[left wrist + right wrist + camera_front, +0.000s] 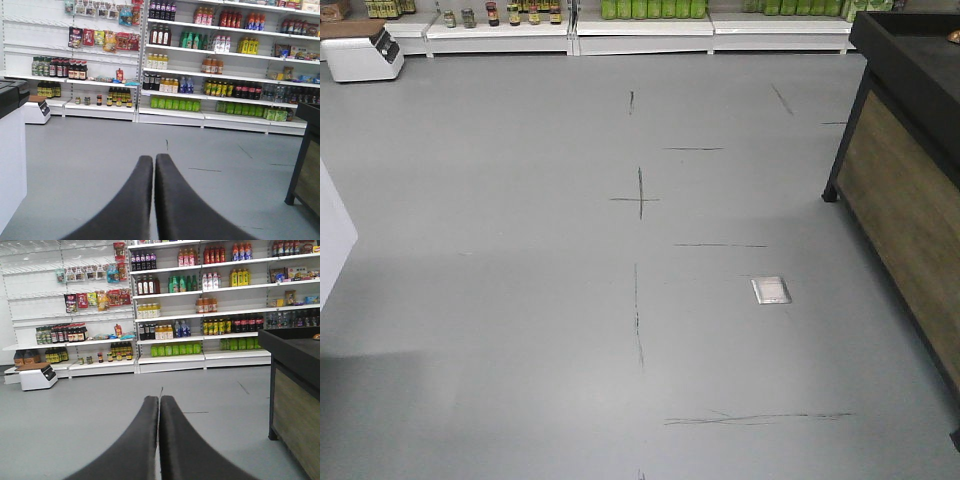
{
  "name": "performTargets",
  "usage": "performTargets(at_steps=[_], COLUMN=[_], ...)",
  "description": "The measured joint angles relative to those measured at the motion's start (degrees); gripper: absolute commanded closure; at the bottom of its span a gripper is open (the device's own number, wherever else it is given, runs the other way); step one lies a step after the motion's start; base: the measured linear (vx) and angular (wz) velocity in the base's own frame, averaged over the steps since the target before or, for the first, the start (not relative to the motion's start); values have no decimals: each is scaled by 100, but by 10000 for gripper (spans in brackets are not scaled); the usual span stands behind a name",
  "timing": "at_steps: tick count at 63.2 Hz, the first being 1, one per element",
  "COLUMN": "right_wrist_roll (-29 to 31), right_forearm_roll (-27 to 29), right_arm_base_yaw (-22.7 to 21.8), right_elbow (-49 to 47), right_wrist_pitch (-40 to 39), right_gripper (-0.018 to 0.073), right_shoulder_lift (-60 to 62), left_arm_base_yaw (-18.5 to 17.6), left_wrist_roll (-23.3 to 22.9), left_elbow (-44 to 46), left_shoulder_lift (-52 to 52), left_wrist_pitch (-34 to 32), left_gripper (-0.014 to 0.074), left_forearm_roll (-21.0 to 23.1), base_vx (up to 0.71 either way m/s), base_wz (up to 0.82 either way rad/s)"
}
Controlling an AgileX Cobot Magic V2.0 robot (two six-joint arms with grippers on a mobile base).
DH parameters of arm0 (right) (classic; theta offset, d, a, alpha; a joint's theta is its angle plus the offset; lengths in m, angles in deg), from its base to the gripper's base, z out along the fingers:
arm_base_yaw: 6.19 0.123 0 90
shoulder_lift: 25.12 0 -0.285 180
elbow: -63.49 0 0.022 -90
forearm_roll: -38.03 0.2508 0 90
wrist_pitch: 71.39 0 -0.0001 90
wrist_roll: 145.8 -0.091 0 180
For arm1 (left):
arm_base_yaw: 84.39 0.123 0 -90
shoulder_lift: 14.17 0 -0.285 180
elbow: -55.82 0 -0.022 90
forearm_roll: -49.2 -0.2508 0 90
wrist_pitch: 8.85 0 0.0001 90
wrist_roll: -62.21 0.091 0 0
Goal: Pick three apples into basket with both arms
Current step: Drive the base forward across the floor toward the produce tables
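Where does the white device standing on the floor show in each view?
Front: white device in the top left corner.
Left wrist: device at the left, mid-height, beside the shelves.
Right wrist: device at the left, just below mid-height.
Shared landmark: green bottles on the lowest shelf, to its right.

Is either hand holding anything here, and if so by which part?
Nothing is held. The left hand and the right hand are both shut with nothing between them, pointing out over the grey floor.
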Motion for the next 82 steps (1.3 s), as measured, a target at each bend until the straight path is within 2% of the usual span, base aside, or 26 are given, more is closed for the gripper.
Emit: performTargets(at_steps=[82], right_wrist_roll=[0], right_forearm_roll=[0], right_arm_base_yaw=[0], right_elbow=[0], right_wrist_pitch=[0], right_gripper=[568], right_shoulder_lift=[0], left_arm_base_yaw=[0], left_wrist_roll=[0], left_elbow=[0], left_shoulder_lift=[0], left_wrist_pitch=[0], left_gripper=[603], left_forearm_roll=[0], base_vx=[0], base_wz=[0])
